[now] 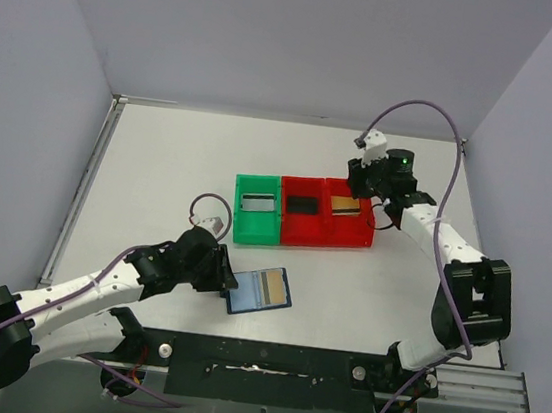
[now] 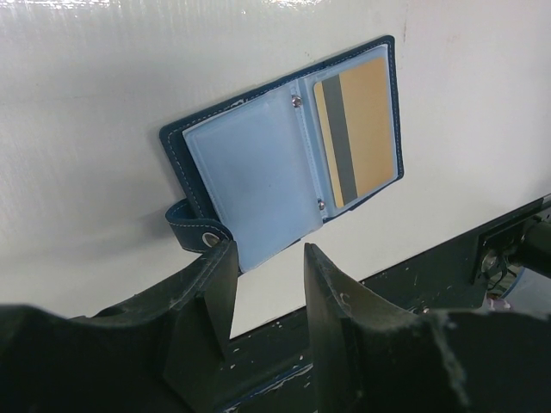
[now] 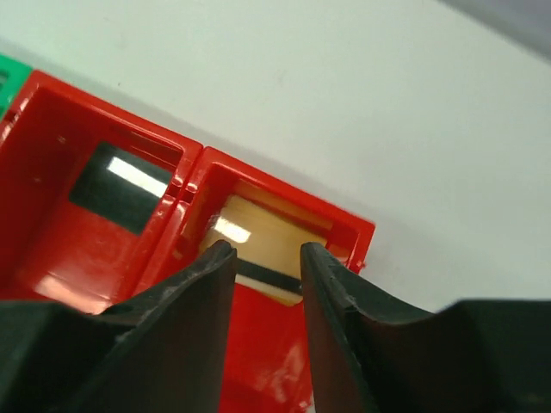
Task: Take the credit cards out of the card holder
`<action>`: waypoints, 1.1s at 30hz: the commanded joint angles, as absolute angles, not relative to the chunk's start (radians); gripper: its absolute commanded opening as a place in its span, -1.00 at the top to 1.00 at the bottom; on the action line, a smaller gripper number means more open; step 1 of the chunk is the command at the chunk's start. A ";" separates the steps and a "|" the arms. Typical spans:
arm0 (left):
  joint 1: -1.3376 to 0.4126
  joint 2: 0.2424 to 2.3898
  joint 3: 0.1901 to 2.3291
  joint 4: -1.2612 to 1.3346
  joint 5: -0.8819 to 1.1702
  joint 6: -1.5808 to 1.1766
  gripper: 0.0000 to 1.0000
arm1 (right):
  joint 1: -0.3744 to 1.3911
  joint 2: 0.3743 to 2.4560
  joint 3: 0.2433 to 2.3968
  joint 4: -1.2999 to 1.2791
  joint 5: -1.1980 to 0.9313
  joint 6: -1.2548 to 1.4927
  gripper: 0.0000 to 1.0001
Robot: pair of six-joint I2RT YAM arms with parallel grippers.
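The dark blue card holder [image 1: 260, 291] lies open on the table, also in the left wrist view [image 2: 258, 172]. A tan card with a grey stripe [image 2: 357, 133] sits in its right pocket; the left pocket looks empty. My left gripper [image 1: 228, 279] is open and empty at the holder's left edge [image 2: 267, 249], one fingertip by the snap strap [image 2: 194, 228]. My right gripper [image 1: 362, 184] is open and empty above the right red bin [image 3: 263, 249]. A tan card with a dark stripe [image 3: 267, 237] lies in that bin.
A green bin [image 1: 255, 226] holds a greyish card [image 1: 256, 202]. The middle red bin [image 1: 301, 232] holds a black card [image 1: 303, 205], also in the right wrist view [image 3: 120, 176]. The right red bin [image 1: 346, 235] adjoins them. A black rail [image 1: 267, 362] runs along the near edge.
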State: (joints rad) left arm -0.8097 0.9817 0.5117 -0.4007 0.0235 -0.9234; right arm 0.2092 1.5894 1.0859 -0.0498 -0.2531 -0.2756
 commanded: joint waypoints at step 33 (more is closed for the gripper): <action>-0.805 0.958 0.556 -0.385 0.012 -0.914 0.30 | 0.329 1.898 1.270 -0.351 0.088 0.402 0.75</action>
